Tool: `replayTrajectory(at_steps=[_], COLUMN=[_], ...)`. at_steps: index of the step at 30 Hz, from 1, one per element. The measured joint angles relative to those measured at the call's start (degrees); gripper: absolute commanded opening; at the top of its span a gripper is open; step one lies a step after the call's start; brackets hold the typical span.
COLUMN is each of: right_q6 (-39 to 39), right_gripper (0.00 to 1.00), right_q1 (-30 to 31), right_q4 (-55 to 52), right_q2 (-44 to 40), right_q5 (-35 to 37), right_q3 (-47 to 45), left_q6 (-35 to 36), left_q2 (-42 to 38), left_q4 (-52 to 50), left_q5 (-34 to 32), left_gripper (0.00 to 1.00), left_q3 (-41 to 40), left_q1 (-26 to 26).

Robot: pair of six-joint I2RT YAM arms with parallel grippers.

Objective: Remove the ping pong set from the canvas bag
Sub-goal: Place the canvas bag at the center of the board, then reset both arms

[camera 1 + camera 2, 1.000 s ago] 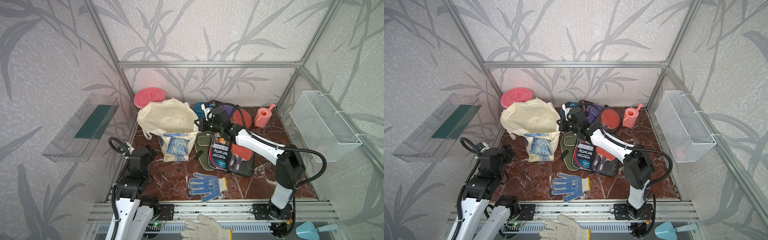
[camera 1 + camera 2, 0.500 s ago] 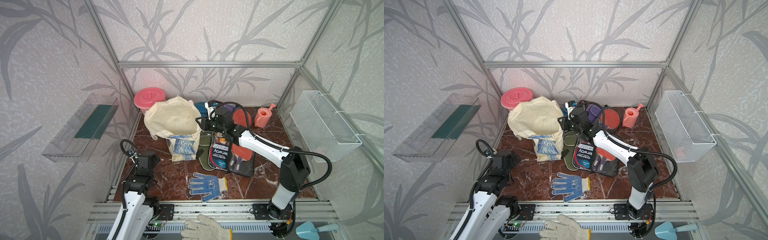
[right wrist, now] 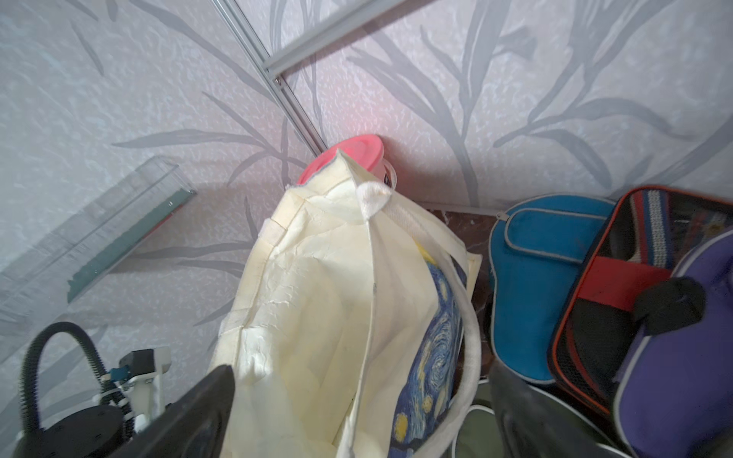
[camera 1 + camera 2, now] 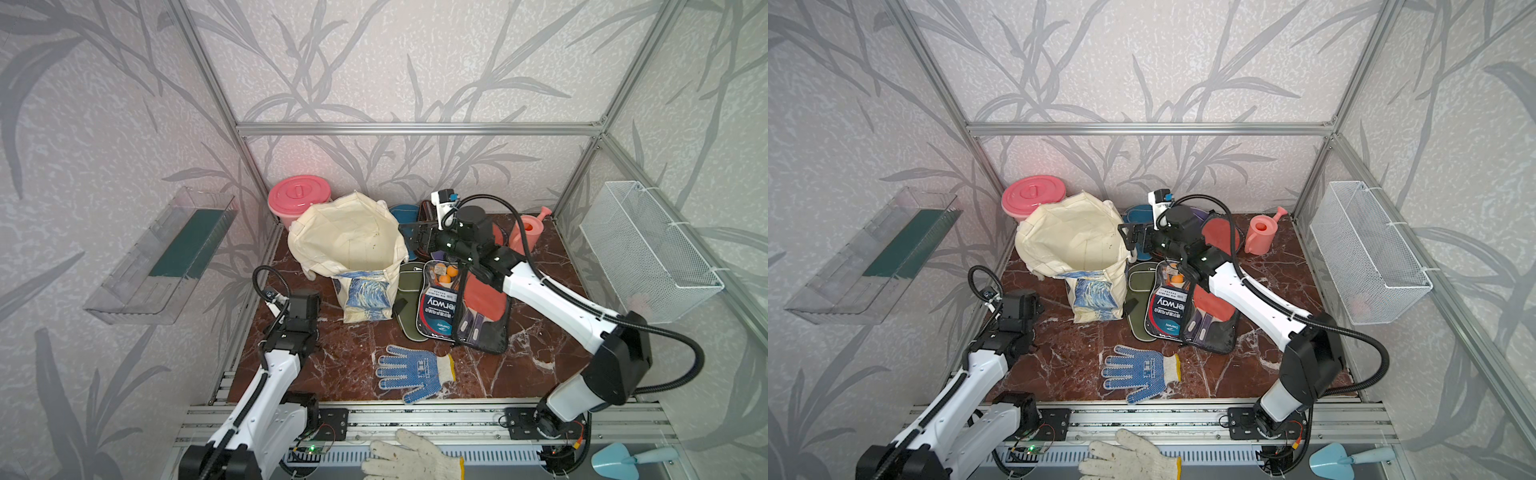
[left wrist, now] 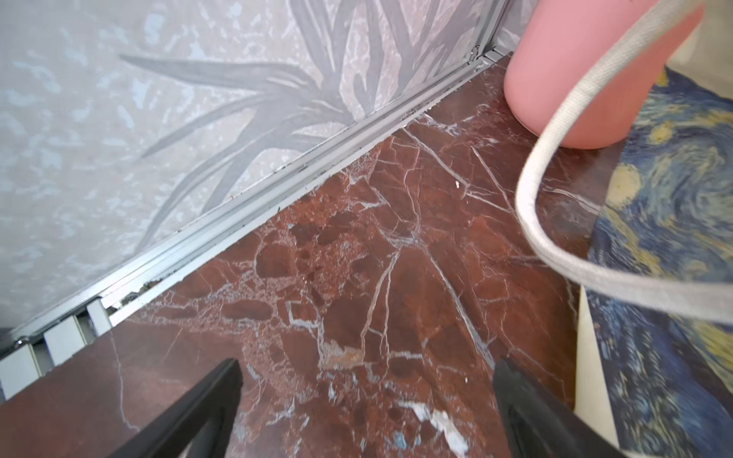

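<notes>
The cream canvas bag (image 4: 349, 245) (image 4: 1075, 241) stands upright at the back left with its mouth open; only cream lining shows inside. Its starry print panel (image 4: 368, 293) faces the front. My right gripper (image 3: 363, 372) (image 4: 417, 239) is open at the bag's right rim, with cloth and a handle loop (image 3: 468, 357) loose between its fingers. The ping pong set lies on the table right of the bag: an olive case (image 4: 409, 299), a clear pack with orange balls (image 4: 440, 299), red paddles (image 4: 482, 299), and blue (image 3: 543, 285), black-red (image 3: 618, 285) and purple (image 3: 682, 357) cases. My left gripper (image 5: 367, 366) is open over bare marble.
A pink lidded bucket (image 4: 299, 197) stands behind the bag, a pink watering can (image 4: 530, 230) at the back right. A blue-dotted glove (image 4: 411, 370) lies near the front edge. A wire basket (image 4: 648, 253) and a clear shelf (image 4: 166, 257) hang on the side walls.
My right gripper has opened and let go of the bag's rim. The bag shifted a little to the right and now stands with its mouth wider. The left arm shifted slightly.
</notes>
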Motion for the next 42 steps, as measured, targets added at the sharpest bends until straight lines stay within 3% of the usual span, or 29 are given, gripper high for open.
replayTrajectory(at_steps=[8,15,21,27,36,42], right_q6=[-1.7,-5.1,-7.2,-11.1,-17.4,-19.2], right_gripper=[0.99,0.99,0.99,0.99,0.99,0.99], right_q1=[-9.8,-17.3,-25.9,-26.6,-26.7,-27.2], right_q4=[-2.3,-6.4,-3.7,3.5,16.9,20.4], right_q2=[-9.2,-11.8,-17.2,-18.1,-15.5,-12.2], right_q5=[-3.4,-4.0,-2.4,3.3,15.1,20.1], right_q3=[-7.3,-16.2,-26.4,-35.2,-48.7,-51.3], left_q6=[7.3,12.5,16.1,18.8,26.8,31.1], left_q2=[15.8,23.7,28.4,30.8,30.8,30.8], left_q4=[11.1,20.4,27.5,31.1,44.2,51.1], left_q5=[-0.9,1.9,4.7,6.1,8.4,9.6], left_gripper=[0.99,0.99,0.99,0.99,0.99,0.99], left_q3=[5.1,5.6,5.6,5.6,0.7,-2.4], left_q1=[3.7,9.2,10.1,9.3,3.9,1.3])
